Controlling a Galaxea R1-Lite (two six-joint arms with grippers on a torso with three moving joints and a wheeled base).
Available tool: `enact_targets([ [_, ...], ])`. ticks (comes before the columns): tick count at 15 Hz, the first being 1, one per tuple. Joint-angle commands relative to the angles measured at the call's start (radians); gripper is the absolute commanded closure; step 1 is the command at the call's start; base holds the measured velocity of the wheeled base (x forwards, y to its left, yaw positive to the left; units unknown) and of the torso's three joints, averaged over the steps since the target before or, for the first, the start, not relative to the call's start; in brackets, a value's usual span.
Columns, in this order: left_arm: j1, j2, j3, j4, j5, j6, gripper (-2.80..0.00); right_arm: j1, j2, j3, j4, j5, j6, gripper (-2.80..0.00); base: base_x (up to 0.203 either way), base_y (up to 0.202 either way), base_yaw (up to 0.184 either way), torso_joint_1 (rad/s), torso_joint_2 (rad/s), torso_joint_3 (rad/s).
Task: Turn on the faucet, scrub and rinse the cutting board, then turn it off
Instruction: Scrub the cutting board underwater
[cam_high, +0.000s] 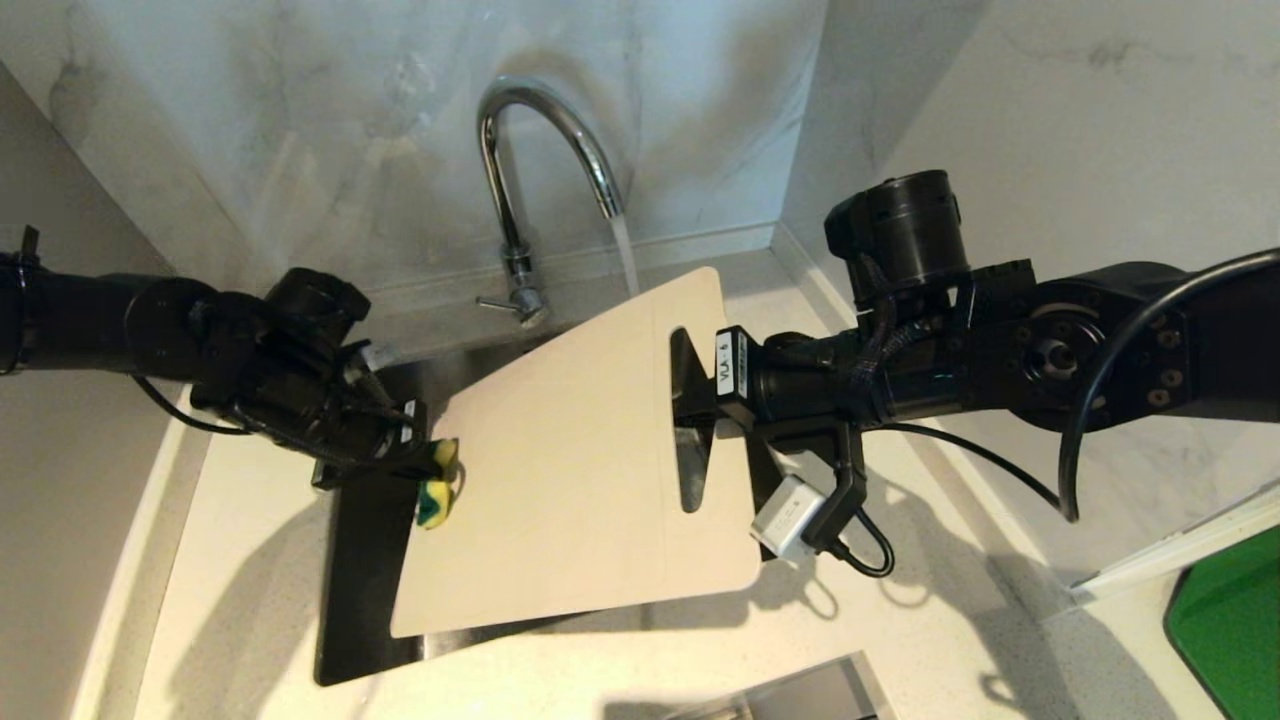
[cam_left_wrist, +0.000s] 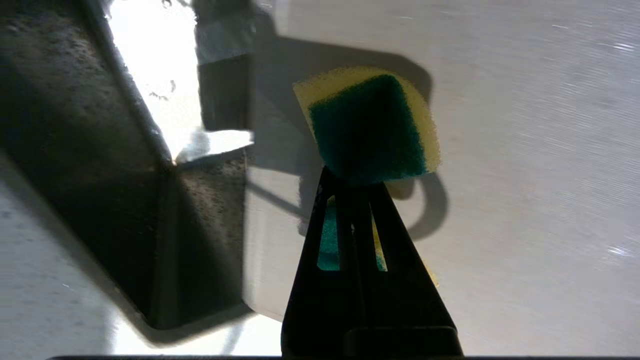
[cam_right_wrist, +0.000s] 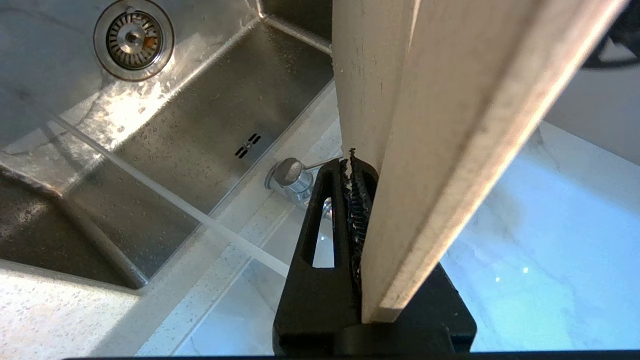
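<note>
The chrome faucet (cam_high: 545, 150) is running, and its stream (cam_high: 625, 255) falls behind the far edge of the cream cutting board (cam_high: 580, 450). The board is held tilted over the sink. My right gripper (cam_high: 700, 400) is shut on the board at its slot handle; in the right wrist view the board (cam_right_wrist: 440, 125) sits clamped between the fingers of that gripper (cam_right_wrist: 356, 160). My left gripper (cam_high: 425, 470) is shut on a green-and-yellow sponge (cam_high: 438, 485) at the board's left edge. In the left wrist view the sponge (cam_left_wrist: 370, 125) sticks out past the tips of the left gripper (cam_left_wrist: 352, 175), over the board (cam_left_wrist: 500, 200).
The steel sink (cam_high: 365, 560) lies under the board, with its drain (cam_right_wrist: 133, 37) in the right wrist view. The faucet's lever (cam_high: 495, 302) sticks out at its base. Marble walls close in behind and to the right. A green object (cam_high: 1225, 620) lies at the right edge.
</note>
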Motion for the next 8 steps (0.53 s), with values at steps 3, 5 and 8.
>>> enact_targets([
  [3,0.075,-0.008,0.044,-0.011,-0.008,0.017,0.00,0.000,-0.008,0.002,0.001,0.006,-0.013,0.00,0.000,0.000,0.000,0.000,0.00,0.000],
  [5,0.098,-0.038,0.038,-0.012,-0.011,0.016,0.00,0.000,-0.014,0.010,0.001,0.004,-0.014,0.00,0.000,0.000,0.000,0.000,0.00,0.000],
  [8,0.101,-0.100,-0.032,-0.011,-0.015,0.001,0.00,0.000,-0.020,0.022,0.001,0.004,-0.013,0.00,0.000,0.000,0.000,0.000,0.00,0.000],
])
